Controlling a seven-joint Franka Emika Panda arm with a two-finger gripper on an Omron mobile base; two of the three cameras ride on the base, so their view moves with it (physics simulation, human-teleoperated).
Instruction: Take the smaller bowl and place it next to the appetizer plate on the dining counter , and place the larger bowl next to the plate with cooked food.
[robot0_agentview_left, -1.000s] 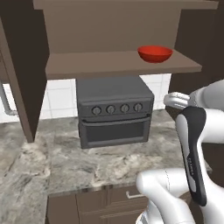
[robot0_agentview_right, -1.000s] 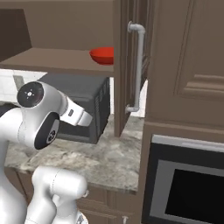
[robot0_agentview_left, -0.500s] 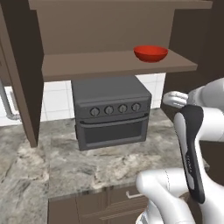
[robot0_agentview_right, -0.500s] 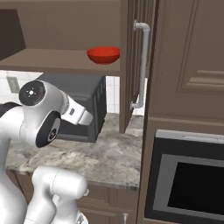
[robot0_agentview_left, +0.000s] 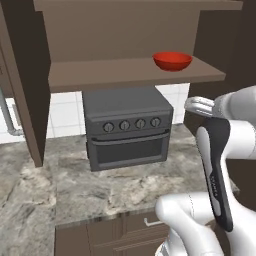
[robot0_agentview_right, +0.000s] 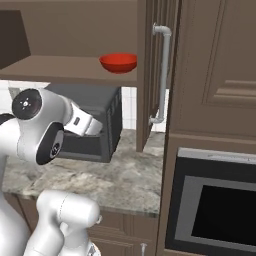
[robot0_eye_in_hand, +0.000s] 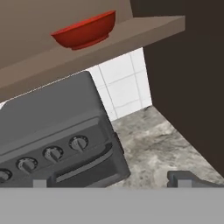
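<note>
The smaller bowl (robot0_agentview_left: 172, 61) (robot0_agentview_right: 118, 63) (robot0_eye_in_hand: 85, 31) is shallow, glossy and red. It stands near the right end of the brown shelf (robot0_agentview_left: 100, 75) inside an open wall cabinet. My gripper (robot0_eye_in_hand: 111, 182) is open with nothing between its fingertips (robot0_eye_in_hand: 183, 178). It hangs well below the bowl, in front of the grey toaster oven and apart from it, looking slightly down. The larger bowl, the appetizer plate and the dining counter are out of view.
A grey toaster oven (robot0_agentview_left: 125, 130) (robot0_eye_in_hand: 52, 131) sits under the shelf on a marbled counter (robot0_agentview_left: 115, 190). An open cabinet door with a grey handle (robot0_agentview_right: 161, 75) stands right of the bowl, another door (robot0_agentview_left: 25, 90) on the left. A built-in oven (robot0_agentview_right: 215, 205) sits lower right.
The whole picture has shifted a little, so the base has moved. The bowl stays on the shelf, and my arm has raised the open gripper a little.
</note>
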